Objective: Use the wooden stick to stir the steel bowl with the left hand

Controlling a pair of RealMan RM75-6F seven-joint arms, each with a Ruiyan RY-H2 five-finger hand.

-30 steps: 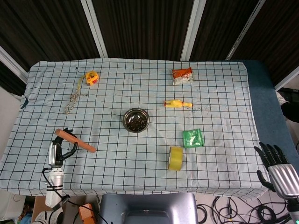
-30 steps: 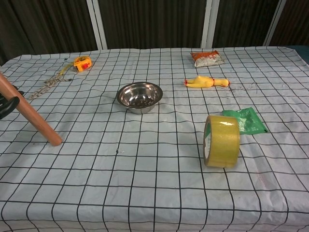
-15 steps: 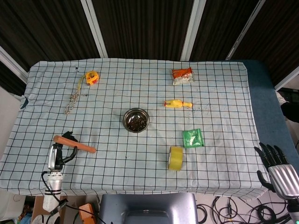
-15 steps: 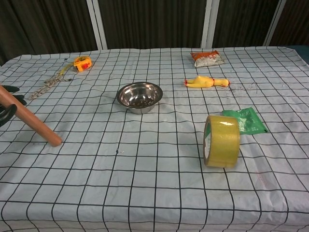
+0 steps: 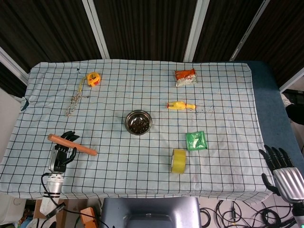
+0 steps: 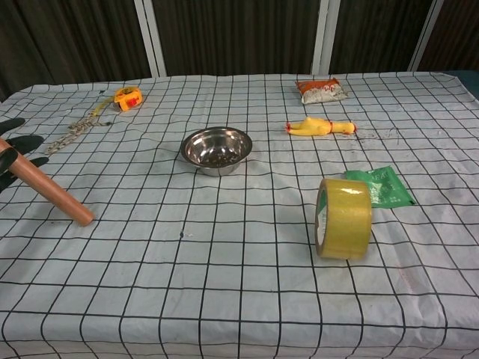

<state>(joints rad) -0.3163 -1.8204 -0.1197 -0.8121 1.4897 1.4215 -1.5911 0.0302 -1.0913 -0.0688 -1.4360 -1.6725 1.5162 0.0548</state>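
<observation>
The stick (image 5: pixel 72 145) is gripped by the left robot hand (image 5: pixel 60 153) near the worktop's (image 5: pixel 223 104) left front edge, its free end pointing toward the middle. The bowl (image 5: pixel 138 122) is set at the centre, well apart from the stick. The right robot hand (image 5: pixel 280 169) is held off the worktop's right front corner, fingers spread and empty.

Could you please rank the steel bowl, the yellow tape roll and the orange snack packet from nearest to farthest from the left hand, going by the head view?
From the left hand:
1. Steel bowl, table centre.
2. Yellow tape roll, near front edge, right of centre.
3. Orange snack packet, far right side.
</observation>
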